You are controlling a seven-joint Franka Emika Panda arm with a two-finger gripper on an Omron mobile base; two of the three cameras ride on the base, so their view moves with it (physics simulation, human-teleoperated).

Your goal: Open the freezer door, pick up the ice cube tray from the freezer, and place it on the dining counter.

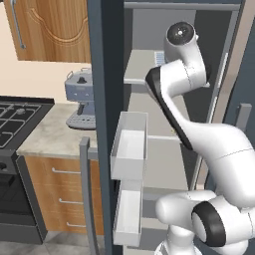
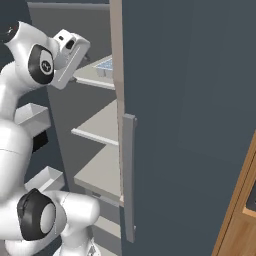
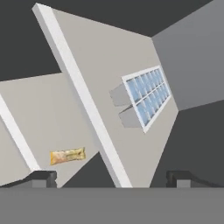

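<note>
- We hold the gripper point(image 3: 111, 177) spread wide, empty, short of the ice cube tray point(image 3: 146, 96)
- The ice cube tray lies on an upper shelf point(image 3: 98, 61) inside the freezer point(image 1: 169, 30), near the back wall
- We should square the jaws across its narrow width before closing
- Shelf lip below and side wall beside leave little room; we should lift before backing out past the freezer door point(image 1: 107, 99)

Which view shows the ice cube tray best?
Hand view: the ice cube tray lies whole on a freezer shelf, its grid of cells clear. Left base view shows just a sliver beside the arm; right base view shows a corner at the door's edge.
</note>
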